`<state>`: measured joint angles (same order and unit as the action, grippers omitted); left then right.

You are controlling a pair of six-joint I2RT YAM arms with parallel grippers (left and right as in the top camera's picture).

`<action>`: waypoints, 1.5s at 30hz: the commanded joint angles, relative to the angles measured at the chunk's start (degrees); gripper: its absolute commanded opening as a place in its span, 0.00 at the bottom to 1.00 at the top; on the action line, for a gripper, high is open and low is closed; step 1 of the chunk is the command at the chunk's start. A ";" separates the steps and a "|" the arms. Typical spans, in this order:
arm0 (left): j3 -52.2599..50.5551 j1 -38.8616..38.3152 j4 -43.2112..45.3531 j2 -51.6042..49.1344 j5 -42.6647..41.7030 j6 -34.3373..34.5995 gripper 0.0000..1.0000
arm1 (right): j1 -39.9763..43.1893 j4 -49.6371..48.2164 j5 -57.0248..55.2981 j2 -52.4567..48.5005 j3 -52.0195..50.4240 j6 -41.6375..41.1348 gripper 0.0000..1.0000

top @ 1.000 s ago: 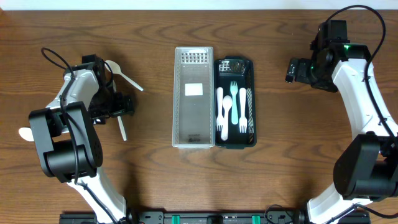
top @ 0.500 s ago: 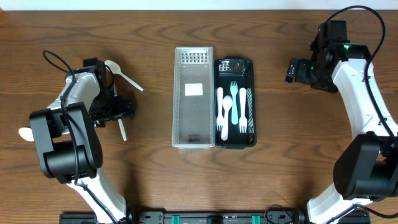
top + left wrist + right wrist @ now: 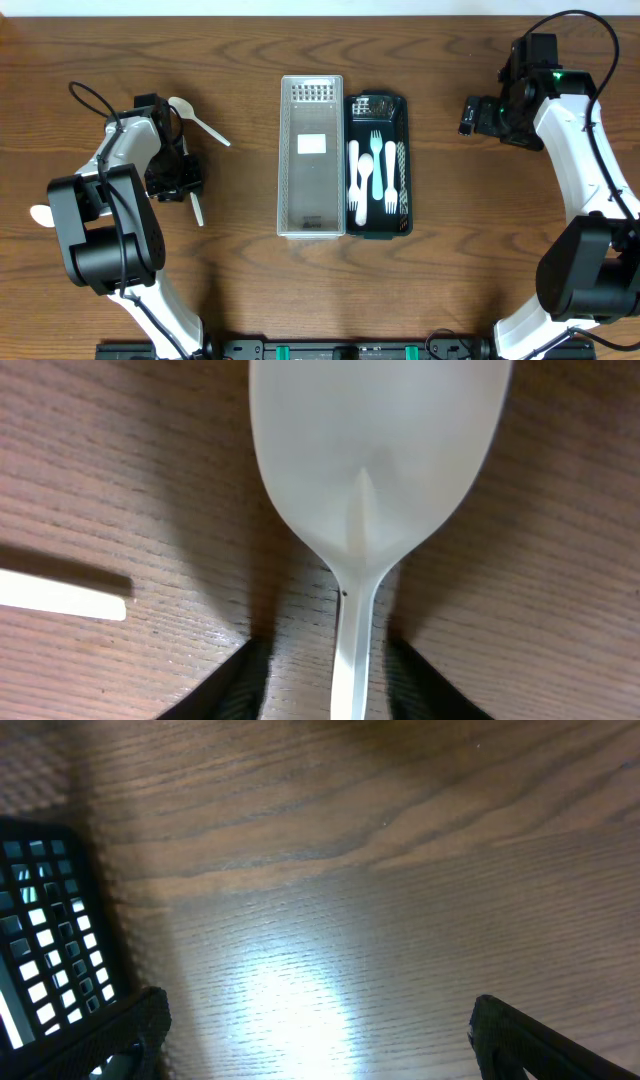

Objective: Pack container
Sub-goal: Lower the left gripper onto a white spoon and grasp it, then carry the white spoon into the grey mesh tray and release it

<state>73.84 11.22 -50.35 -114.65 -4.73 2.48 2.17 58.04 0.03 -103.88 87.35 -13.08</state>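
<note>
A white plastic spoon [image 3: 375, 455] lies on the wooden table, filling the left wrist view. Its thin handle runs down between the two fingers of my left gripper [image 3: 330, 672], with a gap of table showing on each side. In the overhead view the left gripper [image 3: 180, 172] hovers over this spoon, and only a white end [image 3: 196, 208] sticks out below it. The clear container [image 3: 311, 160] stands mid-table beside a black tray [image 3: 404, 150] that holds white forks and a teal fork. My right gripper [image 3: 468, 113] hangs open over bare wood, right of the tray.
A second white spoon [image 3: 190, 112] lies just above the left gripper. Another white utensil piece [image 3: 40, 213] rests at the far left. The black tray's mesh end [image 3: 40, 940] shows at the left of the right wrist view.
My left gripper's jaws have narrowed from wide open to close around the spoon handle. The right arm has not moved.
</note>
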 commanded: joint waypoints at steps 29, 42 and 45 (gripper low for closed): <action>11.61 -2.99 -10.97 5.18 0.24 0.59 0.05 | 0.00 -0.35 -0.20 -0.26 -0.20 2.05 0.99; 28.98 -26.77 -19.23 12.48 0.28 12.35 0.06 | 0.00 -0.61 -0.20 -0.26 -0.20 2.03 0.99; 28.74 -31.08 -17.18 10.38 1.55 13.84 0.06 | 0.00 -0.42 -0.20 -0.26 -0.20 2.03 0.99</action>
<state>103.22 -17.47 -68.40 -101.34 -4.45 12.67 2.17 57.54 0.03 -103.88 87.35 -11.66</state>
